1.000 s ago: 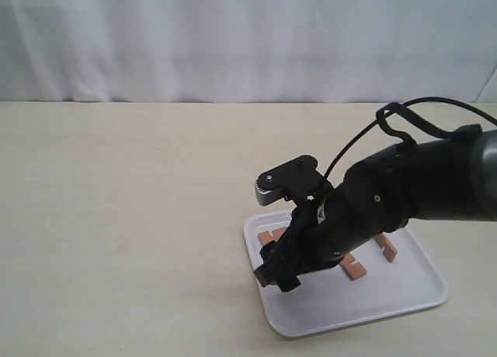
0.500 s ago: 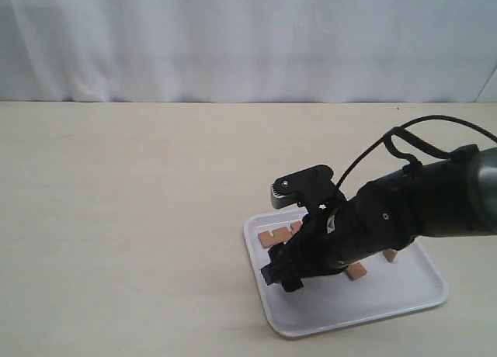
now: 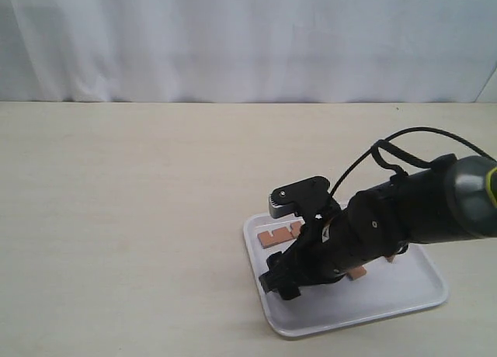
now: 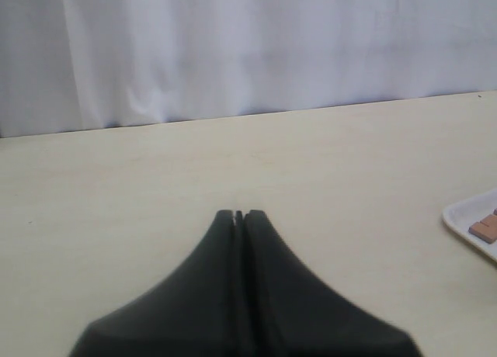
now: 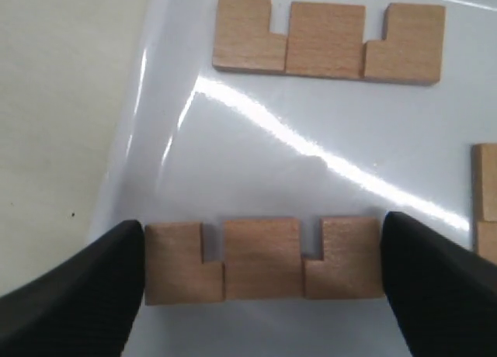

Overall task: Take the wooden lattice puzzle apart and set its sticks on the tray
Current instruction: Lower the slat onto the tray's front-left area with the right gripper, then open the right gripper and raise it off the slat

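No assembled lattice puzzle shows; only separate sticks do. In the right wrist view my right gripper (image 5: 262,242) is shut on a notched stick (image 5: 262,265), one finger (image 5: 93,295) at each end, low over the white tray (image 5: 256,155). A second stick (image 5: 326,40) lies flat further in, and a third stick (image 5: 487,202) shows at the frame edge. In the exterior view the right gripper (image 3: 278,283) hangs over the tray (image 3: 373,304) near its left rim, with sticks (image 3: 273,237) (image 3: 357,273) around the arm. My left gripper (image 4: 239,215) is shut and holds nothing.
The tray stands on a pale wooden table (image 3: 116,217) in front of a white curtain (image 3: 233,39). In the left wrist view a tray corner (image 4: 466,217) with one stick (image 4: 485,227) shows at the edge.
The right arm has come down lower over the tray with the stick in its gripper. The sticks lying on the tray have not moved.
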### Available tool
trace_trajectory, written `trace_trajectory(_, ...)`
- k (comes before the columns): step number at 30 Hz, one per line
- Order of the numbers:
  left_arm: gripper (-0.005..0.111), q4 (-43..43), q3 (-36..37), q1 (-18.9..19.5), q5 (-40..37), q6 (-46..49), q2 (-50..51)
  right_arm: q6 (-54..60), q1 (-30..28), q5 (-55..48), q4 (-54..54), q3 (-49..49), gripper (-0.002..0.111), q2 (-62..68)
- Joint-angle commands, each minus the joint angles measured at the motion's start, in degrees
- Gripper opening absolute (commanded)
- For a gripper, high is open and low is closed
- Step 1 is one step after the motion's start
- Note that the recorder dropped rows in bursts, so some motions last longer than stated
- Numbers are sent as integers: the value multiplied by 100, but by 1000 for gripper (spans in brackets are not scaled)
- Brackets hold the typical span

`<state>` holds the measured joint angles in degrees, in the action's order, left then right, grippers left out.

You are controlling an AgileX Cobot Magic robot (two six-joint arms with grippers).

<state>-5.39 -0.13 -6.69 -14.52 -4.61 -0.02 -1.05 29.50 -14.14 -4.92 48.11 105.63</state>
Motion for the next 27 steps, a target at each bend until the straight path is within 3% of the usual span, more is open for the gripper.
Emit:
trace_trajectory(1, 0, 4, 13, -6, 66, -18, 2, -21, -2, -95, -114, -27, 56, -79)
trace_trajectory(7, 0, 4, 13, -6, 66, -18, 2, -32, -2, -148, -200, -27, 79, -398)
trace_trajectory(15, 0, 4, 13, -6, 66, -18, 2, -136, -2, -396, -200, -27, 96, -616)
trace_trajectory(18, 0, 4, 13, -6, 66, -18, 2, -113, -2, -641, -200, -14, 94, -639)
trace_trajectory(20, 0, 4, 13, -6, 66, -18, 2, -113, -2, -766, -182, -14, 84, -721)
trace_trajectory(22, 0, 4, 13, -6, 66, -18, 2, -113, -2, -1013, -163, -14, 39, -971)
trace_trajectory(23, 0, 4, 13, -6, 66, -18, 2, -109, -2, -1140, -83, -14, 6, -1192)
trace_trajectory(27, 0, 4, 13, -6, 66, -18, 2, 105, -2, -1689, 21, -14, 4, -1769)
